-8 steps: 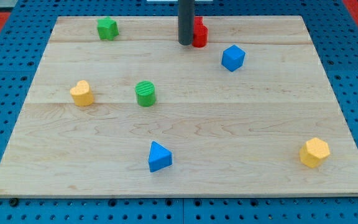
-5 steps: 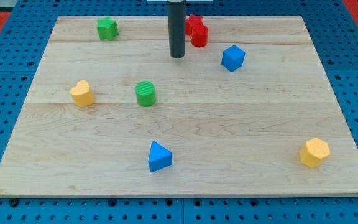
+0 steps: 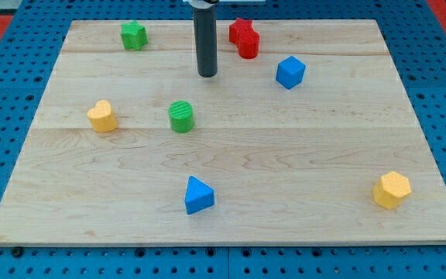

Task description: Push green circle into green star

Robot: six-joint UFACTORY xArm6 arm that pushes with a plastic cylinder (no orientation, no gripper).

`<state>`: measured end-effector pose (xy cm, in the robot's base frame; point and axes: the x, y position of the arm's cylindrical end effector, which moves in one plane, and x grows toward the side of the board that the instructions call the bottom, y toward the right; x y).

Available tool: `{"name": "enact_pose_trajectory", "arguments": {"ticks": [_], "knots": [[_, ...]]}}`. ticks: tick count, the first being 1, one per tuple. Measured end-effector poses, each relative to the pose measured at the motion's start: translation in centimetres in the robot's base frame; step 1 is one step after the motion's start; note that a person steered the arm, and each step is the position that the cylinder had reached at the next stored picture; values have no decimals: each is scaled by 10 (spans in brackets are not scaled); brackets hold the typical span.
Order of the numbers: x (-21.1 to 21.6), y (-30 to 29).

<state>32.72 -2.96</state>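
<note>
The green circle [image 3: 181, 116] stands on the wooden board left of centre. The green star [image 3: 133, 35] sits near the view's top left, well apart from the circle. My tip [image 3: 207, 74] rests on the board above and slightly right of the green circle, with a clear gap between them. The tip is right of and lower than the green star.
A red block [image 3: 244, 38] sits at the view's top, right of my rod. A blue cube [image 3: 289, 72] lies right of the tip. A yellow block [image 3: 101, 116] is left of the green circle. A blue triangle [image 3: 198, 195] and a yellow hexagon [image 3: 392, 189] lie near the view's bottom.
My tip has slid left and down, away from the red block and toward the green circle. No block has moved.
</note>
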Motion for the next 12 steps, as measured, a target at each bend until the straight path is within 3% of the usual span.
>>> {"name": "enact_pose_trajectory", "arguments": {"ticks": [12], "knots": [[1, -20]]}}
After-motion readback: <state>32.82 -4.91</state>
